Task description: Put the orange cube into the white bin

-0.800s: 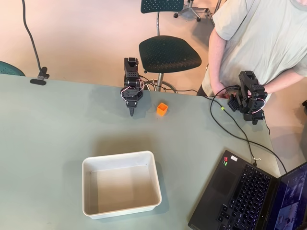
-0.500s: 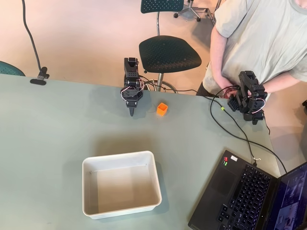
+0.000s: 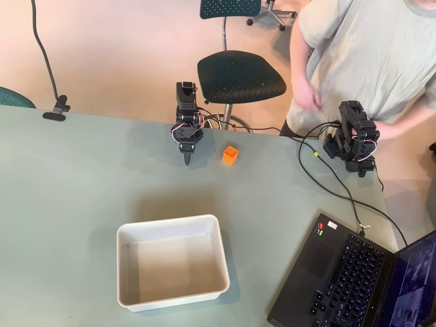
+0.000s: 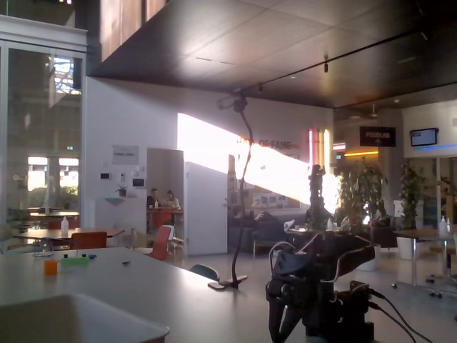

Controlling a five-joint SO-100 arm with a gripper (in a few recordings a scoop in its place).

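Readable txt is "OF FAME" on the back wall tbh, the dark hanging sign (image 4: 377, 136) in the fixed view is too blurry.

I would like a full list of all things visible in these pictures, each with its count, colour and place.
cube: 1, orange, on the table, just right of the gripper in the overhead view, apart from it
bin: 1, white, on the table nearer the camera than the cube
table: several, the grey-green one bears everything
laptop: 1, dark, open, bottom right corner of the overhead view
chair: several, dark ones behind the table's far edge, red ones in the background
camera stand: 1, black, clamped at the table's far left edge
person: at least 3, one in a light shirt standing at the top right, others seated in the background
gripper: 1, black, pointing down over the table, left of the cube; shut
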